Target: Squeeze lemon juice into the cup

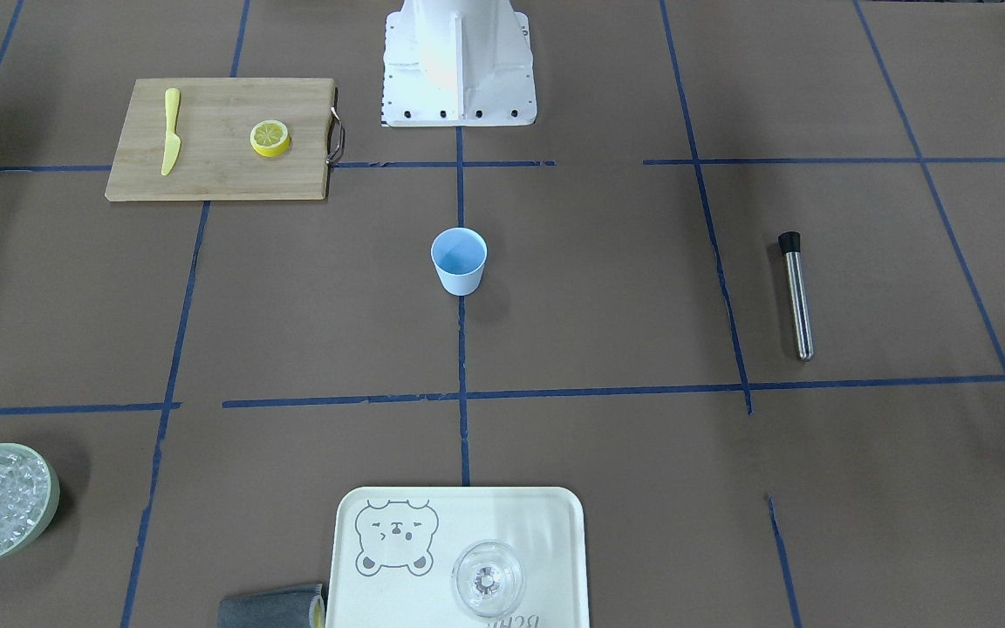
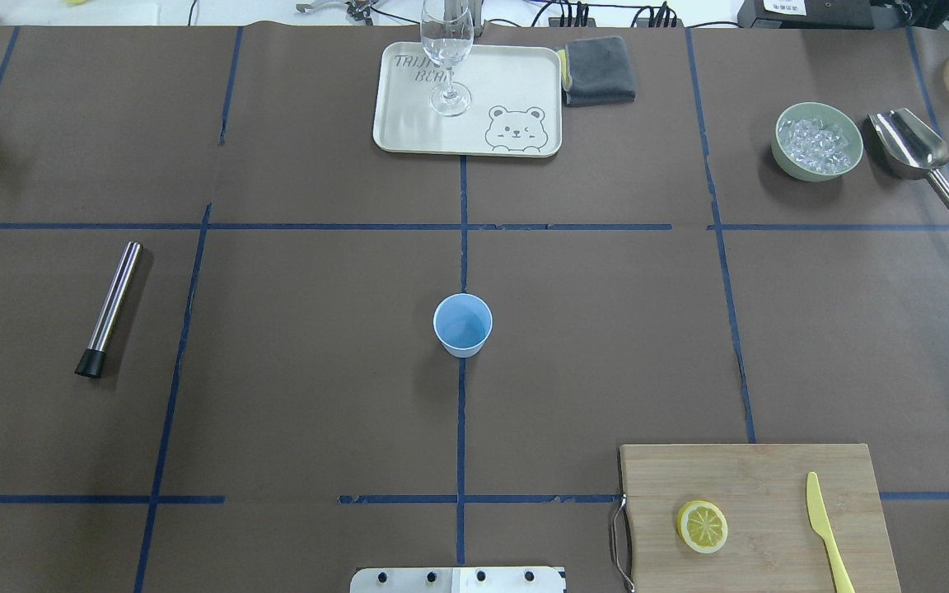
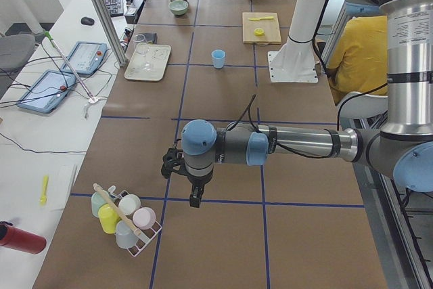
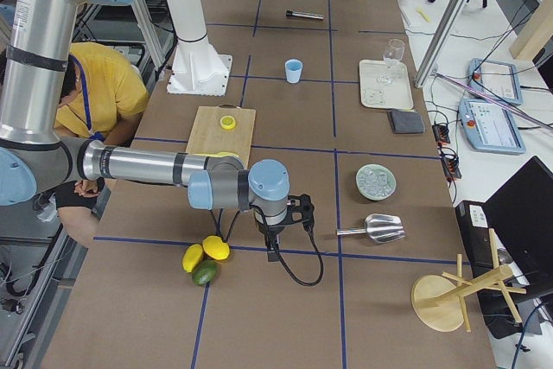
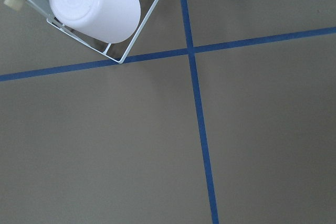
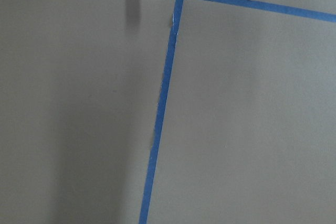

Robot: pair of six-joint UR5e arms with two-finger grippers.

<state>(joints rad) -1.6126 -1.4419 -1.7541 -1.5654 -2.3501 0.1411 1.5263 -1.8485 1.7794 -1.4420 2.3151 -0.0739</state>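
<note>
The lemon slice [image 2: 702,525] lies face up on a wooden cutting board [image 2: 771,478] at the table's near right; it also shows in the front view [image 1: 270,137]. The light-blue cup [image 2: 463,324] stands upright and empty at the table's centre, also in the front view [image 1: 459,260]. My left gripper [image 3: 195,197] hangs over bare table far to the left, beside a wire cup rack [image 3: 125,218]. My right gripper [image 4: 273,252] hangs over bare table far to the right, near whole lemons [image 4: 207,252]. Both show only in side views, so I cannot tell whether they are open or shut.
A yellow knife [image 2: 827,531] lies on the board. A steel muddler [image 2: 109,307] lies at the left. A tray [image 2: 409,123] with a clear glass [image 2: 447,58], a grey cloth [image 2: 600,72], a bowl of ice [image 2: 818,140] and a scoop [image 2: 915,152] sit along the far side.
</note>
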